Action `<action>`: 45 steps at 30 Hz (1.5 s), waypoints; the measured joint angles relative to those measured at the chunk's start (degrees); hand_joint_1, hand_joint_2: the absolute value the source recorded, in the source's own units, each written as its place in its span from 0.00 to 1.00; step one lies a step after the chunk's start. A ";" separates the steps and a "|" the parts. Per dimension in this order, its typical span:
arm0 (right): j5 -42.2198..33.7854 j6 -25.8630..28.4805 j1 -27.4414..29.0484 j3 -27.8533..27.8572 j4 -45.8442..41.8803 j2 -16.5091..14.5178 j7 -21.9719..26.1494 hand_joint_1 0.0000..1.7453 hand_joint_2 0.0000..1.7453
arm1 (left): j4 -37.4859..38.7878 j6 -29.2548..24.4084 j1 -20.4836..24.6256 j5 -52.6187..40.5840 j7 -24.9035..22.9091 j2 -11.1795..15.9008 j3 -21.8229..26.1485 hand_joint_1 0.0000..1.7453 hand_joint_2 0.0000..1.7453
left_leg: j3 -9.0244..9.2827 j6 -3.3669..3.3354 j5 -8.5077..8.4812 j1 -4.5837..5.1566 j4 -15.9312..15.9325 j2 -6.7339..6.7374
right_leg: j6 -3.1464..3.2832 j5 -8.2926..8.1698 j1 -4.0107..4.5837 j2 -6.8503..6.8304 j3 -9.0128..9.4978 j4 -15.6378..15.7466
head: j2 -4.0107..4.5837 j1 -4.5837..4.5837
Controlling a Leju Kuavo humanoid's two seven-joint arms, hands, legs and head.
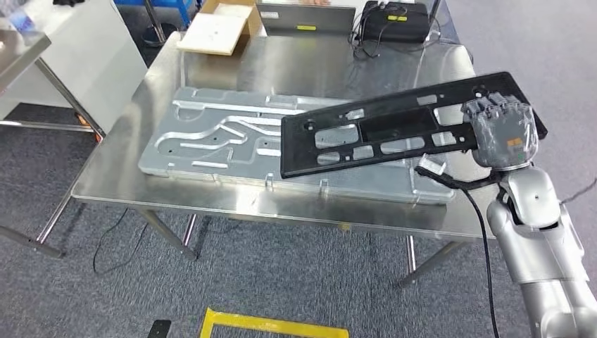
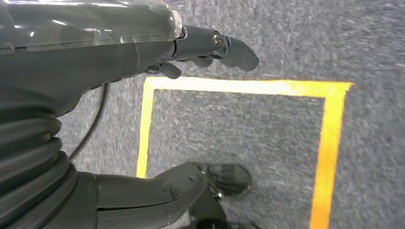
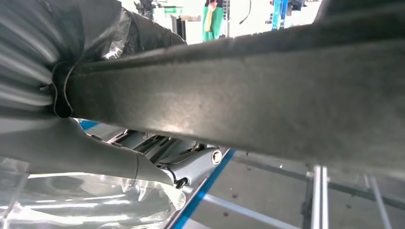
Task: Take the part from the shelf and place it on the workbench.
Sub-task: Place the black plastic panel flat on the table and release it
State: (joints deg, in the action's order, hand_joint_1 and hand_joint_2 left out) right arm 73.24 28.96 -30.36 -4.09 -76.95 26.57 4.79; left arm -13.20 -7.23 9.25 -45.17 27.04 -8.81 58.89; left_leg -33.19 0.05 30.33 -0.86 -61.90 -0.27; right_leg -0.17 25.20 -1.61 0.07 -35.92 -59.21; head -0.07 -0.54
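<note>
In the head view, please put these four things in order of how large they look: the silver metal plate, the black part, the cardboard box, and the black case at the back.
1. silver metal plate
2. black part, held nearer the camera by the right hand, so its look is enlarged
3. cardboard box and black case: they look alike, and the picture's edge cuts both

Head view looks down on the workbench (image 1: pixel 211 197); wrist views sit close behind each robot hand.

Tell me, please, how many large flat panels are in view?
2: a black panel held by the right hand above the workbench, and a silver panel lying on it.
</note>
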 joint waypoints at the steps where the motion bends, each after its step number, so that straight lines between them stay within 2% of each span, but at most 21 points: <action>1: -0.05 0.30 0.65 0.34 -0.42 0.06 -0.02 1.00 1.00 | 0.00 -0.01 -0.05 0.04 0.03 0.00 0.00 0.00 1.00 | -1.74 0.07 1.49 -0.04 -3.47 0.01 | 0.36 0.21 0.11 -0.04 0.29 0.05 | 0.01 -0.01; 3: -0.23 0.83 2.02 1.02 -1.10 0.09 -0.05 1.00 1.00 | 0.00 -0.01 -0.31 0.05 0.03 -0.02 0.00 0.00 1.00 | -6.20 0.04 3.98 -0.04 -11.19 0.01 | 0.88 0.69 0.46 -0.05 0.78 0.05 | 0.00 0.00; 4: -0.32 0.95 2.70 1.33 -1.34 0.09 -0.05 1.00 1.00 | 0.00 -0.01 -0.49 0.05 0.02 -0.01 -0.01 0.00 1.00 | -7.73 -0.06 3.95 -0.01 -13.23 0.01 | 1.01 0.95 0.65 0.00 1.08 0.05 | 0.00 0.00; 5: -0.38 1.01 3.30 1.64 -1.51 0.12 -0.05 1.00 1.00 | 0.00 -0.02 -0.65 0.05 0.02 -0.01 0.00 0.00 1.00 | -8.27 -0.27 2.72 0.06 -13.11 0.01 | 1.07 1.24 0.83 0.08 1.47 0.04 | 0.00 0.00; 8: -0.47 1.04 4.40 2.47 -1.95 0.27 -0.05 1.00 1.00 | 0.00 -0.02 -0.84 0.04 0.03 0.03 0.01 0.00 1.00 | -5.01 -1.61 -4.27 0.57 -3.24 -0.02 | 0.96 2.27 1.27 0.29 2.80 0.02 | -0.01 -0.01; 9: -0.52 1.08 4.56 2.71 -2.10 0.30 -0.06 1.00 1.00 | 0.00 -0.02 -0.81 0.00 0.04 0.05 0.01 0.00 1.00 | -3.77 -1.96 -5.38 0.75 -0.17 -0.03 | 0.80 2.54 1.37 0.38 2.99 -0.02 | -0.02 -0.02; 14: -0.54 1.29 5.60 3.81 -2.71 0.57 0.04 1.00 1.00 | 0.00 -0.04 -0.83 -0.40 -0.01 -0.02 0.01 0.00 1.00 | -1.78 -2.77 -5.38 0.76 3.58 -0.06 | -0.64 3.34 1.20 0.44 3.18 -0.19 | 0.00 -0.02; 16: -0.51 1.30 5.92 4.29 -2.89 0.80 0.07 1.00 1.00 | 0.00 -0.04 -0.81 -0.49 -0.04 -0.12 0.01 0.00 1.00 | -0.96 -3.22 -5.43 0.46 4.39 -0.03 | -1.14 5.45 0.99 0.31 1.23 -4.37 | 0.00 -0.02; 18: -0.54 1.32 6.22 4.64 -2.91 0.87 0.03 1.00 1.00 | 0.00 -0.02 -0.78 -0.52 -0.07 -0.15 0.02 0.00 1.00 | -0.56 -3.44 -5.06 0.45 4.45 -0.03 | -1.63 8.07 0.74 0.27 -3.08 -11.63 | 0.01 -0.03; 20: -0.51 1.33 6.73 4.72 -2.89 0.87 0.08 1.00 1.00 | 0.00 0.00 -0.87 -0.54 -0.11 -0.19 0.02 0.00 1.00 | -0.03 -3.36 -4.49 0.40 4.35 -0.04 | -2.07 7.71 0.35 0.22 -5.87 -14.97 | 0.00 -0.03; 21: -0.49 1.33 6.93 4.74 -2.88 0.87 0.10 1.00 1.00 | 0.00 0.01 -0.93 -0.54 -0.13 -0.24 0.02 0.00 1.00 | 0.35 -3.24 -4.13 0.34 4.23 -0.06 | -2.23 5.85 0.14 0.17 -5.66 -13.49 | 0.00 -0.03; 23: -0.45 1.33 7.07 4.86 -2.88 0.89 0.10 1.00 1.00 | 0.00 0.02 -1.00 -0.55 -0.15 -0.39 0.02 0.00 1.00 | 1.18 -2.78 -3.20 0.22 3.87 -0.14 | -2.45 1.19 -0.21 -0.04 -2.94 -6.47 | 0.00 -0.03; 25: -0.48 1.34 7.06 4.98 -2.90 0.91 0.07 1.00 1.00 | 0.00 0.01 -0.87 -0.55 -0.15 -0.48 0.02 0.00 1.00 | 1.51 -2.06 -2.40 0.32 3.43 -0.22 | -2.20 -0.58 -0.02 -0.11 -0.73 -1.30 | 0.00 -0.02; 27: -0.43 1.46 7.12 5.03 -2.95 0.93 0.04 1.00 1.00 | 0.00 0.01 -0.82 -0.54 -0.14 -0.48 0.02 0.00 1.00 | 1.55 -1.37 -2.03 0.46 3.47 -0.21 | -1.48 0.01 0.34 0.06 -0.42 -0.57 | 0.00 -0.01; 30: 0.13 1.73 7.28 5.27 -2.95 0.90 0.03 1.00 1.00 | 0.00 0.00 -0.80 -0.49 -0.07 -0.45 0.02 0.00 1.00 | 1.42 -0.54 -0.82 0.39 2.32 -0.11 | -0.28 0.45 0.07 0.15 0.18 -0.33 | 0.00 0.01; 33: 1.76 2.30 7.27 5.70 -2.67 0.48 -0.82 1.00 1.00 | 0.00 -0.01 -0.83 -0.46 -0.05 -0.50 0.02 0.00 1.00 | -3.65 -0.16 3.11 0.26 -7.41 -0.07 | 0.79 1.08 0.27 -0.03 1.00 -0.18 | 0.00 0.02; 35: 3.30 2.59 7.26 5.84 -1.94 -0.06 -1.75 1.00 1.00 | 0.00 -0.01 -1.02 -0.43 -0.08 -0.51 0.02 0.00 1.00 | -7.42 -0.19 3.76 0.25 -12.80 -0.07 | 1.10 1.55 0.59 0.00 1.50 -0.19 | 0.00 0.01; 37: 4.14 2.64 7.22 5.98 -0.83 -0.48 -2.19 1.00 1.00 | 0.00 0.01 -1.10 -0.38 -0.08 -0.51 0.02 0.00 1.00 | -7.38 -0.60 0.05 0.30 -9.98 -0.07 | 1.11 2.13 0.83 0.08 2.26 -0.21 | 0.00 0.02; 39: 4.37 2.76 6.85 6.17 0.71 -0.85 -2.18 1.00 1.00 | 0.00 0.02 -1.07 -0.36 -0.09 -0.48 0.02 0.00 1.00 | -4.78 -1.45 -4.46 0.60 -2.68 -0.07 | 0.93 2.77 1.02 0.10 3.13 -0.19 | 0.00 0.01; 40: 4.37 2.92 6.50 6.24 1.65 -1.05 -2.10 1.00 1.00 | 0.00 0.02 -1.03 -0.36 -0.10 -0.46 0.02 0.00 1.00 | -3.57 -1.84 -5.48 0.80 0.16 -0.07 | 0.74 2.99 1.06 0.14 3.33 -0.17 | 0.00 0.01; 45: 4.44 3.41 5.43 6.36 4.79 -1.83 -1.72 1.00 1.00 | 0.00 0.04 -0.86 -0.39 -0.17 -0.43 0.01 0.00 1.00 | -1.58 -2.67 -5.32 0.90 3.81 -0.11 | -0.77 3.60 0.90 0.09 3.52 0.03 | -0.02 0.01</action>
State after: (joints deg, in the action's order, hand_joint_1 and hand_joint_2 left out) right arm 77.68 32.37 -24.93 2.27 -72.15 24.74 3.06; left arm -13.20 -7.19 8.38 -45.56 26.87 -9.25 58.90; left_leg -34.77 -2.62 25.01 0.04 -58.09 -0.38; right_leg -0.94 28.80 -0.71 0.17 -32.40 -59.18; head -0.09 -0.53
